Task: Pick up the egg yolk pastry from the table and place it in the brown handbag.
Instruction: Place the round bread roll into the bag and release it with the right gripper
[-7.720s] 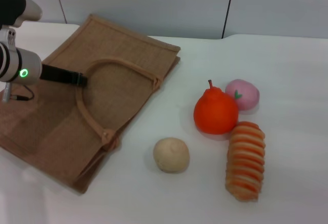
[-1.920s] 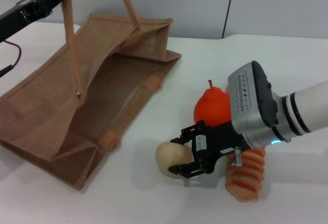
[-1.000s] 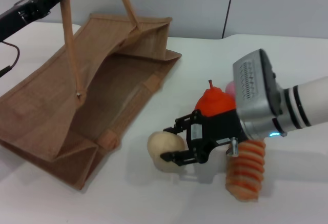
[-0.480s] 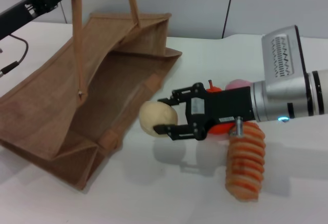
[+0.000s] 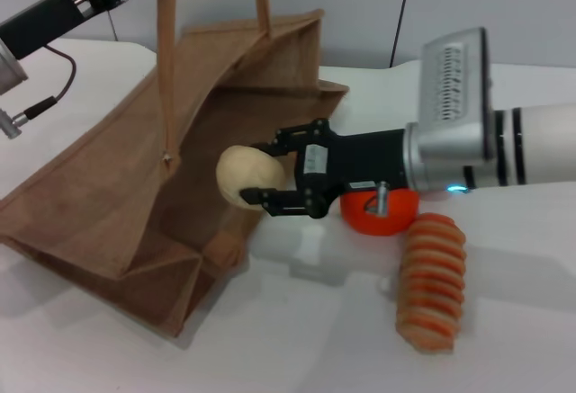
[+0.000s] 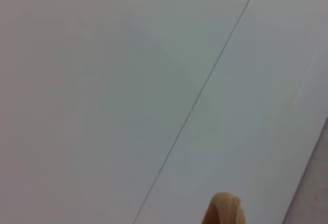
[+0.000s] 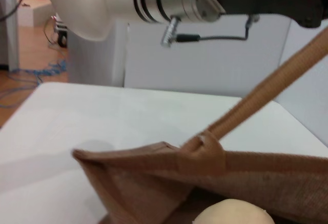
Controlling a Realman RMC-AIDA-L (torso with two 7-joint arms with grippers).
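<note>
Gripping egg yolk pastry, right gripper, at brown handbag mouth

Bright, even light from overhead — soft grey shadows lie on the white bench under the bread roll and right arm. The left wrist view is pale and featureless — a tan blur at its edge.

- Ahead of the right gripper, the brown handbag gapes open, its mouth unblocked.
- Raised handle stands beyond.
- Behind it, orange fruit and bread roll crowd the table.
</note>
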